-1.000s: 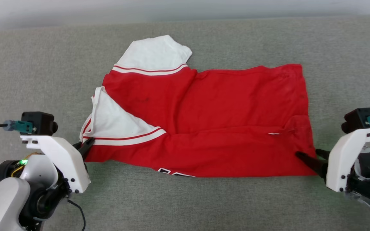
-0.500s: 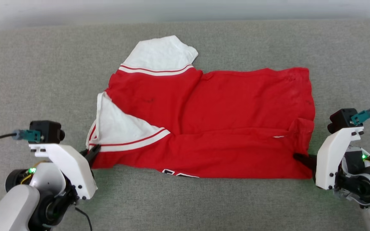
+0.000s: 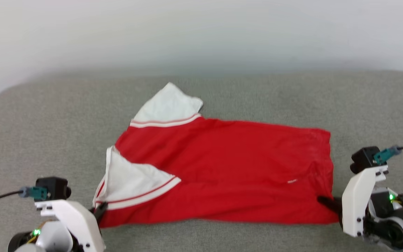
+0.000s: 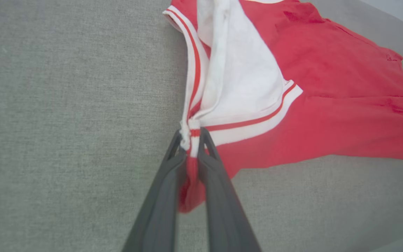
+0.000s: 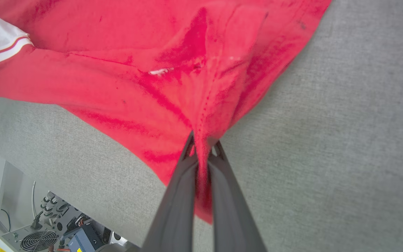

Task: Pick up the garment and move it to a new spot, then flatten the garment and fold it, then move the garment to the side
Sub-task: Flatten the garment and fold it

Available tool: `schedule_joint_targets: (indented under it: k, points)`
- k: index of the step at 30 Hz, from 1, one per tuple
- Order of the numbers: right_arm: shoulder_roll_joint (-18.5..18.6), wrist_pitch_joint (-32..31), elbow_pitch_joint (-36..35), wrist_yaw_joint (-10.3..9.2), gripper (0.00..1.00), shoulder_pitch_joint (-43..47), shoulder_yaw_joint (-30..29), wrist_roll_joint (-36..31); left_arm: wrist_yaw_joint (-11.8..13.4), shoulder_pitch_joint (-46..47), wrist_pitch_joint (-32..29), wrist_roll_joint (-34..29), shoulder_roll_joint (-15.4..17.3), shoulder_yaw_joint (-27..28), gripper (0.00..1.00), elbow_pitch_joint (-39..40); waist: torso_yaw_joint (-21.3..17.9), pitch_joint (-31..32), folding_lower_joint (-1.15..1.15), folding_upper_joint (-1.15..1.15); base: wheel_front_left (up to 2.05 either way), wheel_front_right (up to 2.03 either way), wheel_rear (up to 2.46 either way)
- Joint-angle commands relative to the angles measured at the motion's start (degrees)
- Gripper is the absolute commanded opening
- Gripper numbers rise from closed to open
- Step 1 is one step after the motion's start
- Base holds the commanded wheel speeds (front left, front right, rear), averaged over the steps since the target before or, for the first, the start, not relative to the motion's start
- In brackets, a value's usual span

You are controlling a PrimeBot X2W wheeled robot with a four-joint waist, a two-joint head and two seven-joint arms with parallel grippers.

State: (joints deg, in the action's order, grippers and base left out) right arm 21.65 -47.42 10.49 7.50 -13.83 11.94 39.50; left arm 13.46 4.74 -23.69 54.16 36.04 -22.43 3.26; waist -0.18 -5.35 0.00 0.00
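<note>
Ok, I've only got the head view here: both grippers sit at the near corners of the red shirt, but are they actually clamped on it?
Observer: The left one is. The left wrist view shows the left gripper shut on the garment, pinching the bunched striped trim of the white sleeve.
Operator: And the right?
Observer: The right gripper is shut on a red corner, with creases fanning out from the pinch.
Operator: Anything beyond the near edge?
Observer: The right wrist view shows equipment with a fan grille below the edge of the grey surface.
</note>
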Motion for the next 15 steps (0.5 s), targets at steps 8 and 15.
schedule_joint_targets:
  k: [8, 15]
  points:
    - [0.5, 0.0, -1.2, -0.02, 0.0, 7.5, -0.9, -0.1, 1.7, -8.0, -1.8, 2.2, 0.3, -1.3, 0.0, 1.3, 0.9, 4.6, 0.0, 0.0, 0.0, 0.0, 0.0]
    - [-0.7, 10.3, -0.8, -0.02, 1.0, 9.4, -1.6, -2.0, 0.5, -5.7, 1.6, 1.5, -3.1, -1.8, 1.0, -2.7, 0.5, 3.2, 0.0, 0.0, 0.0, 0.0, 0.0]
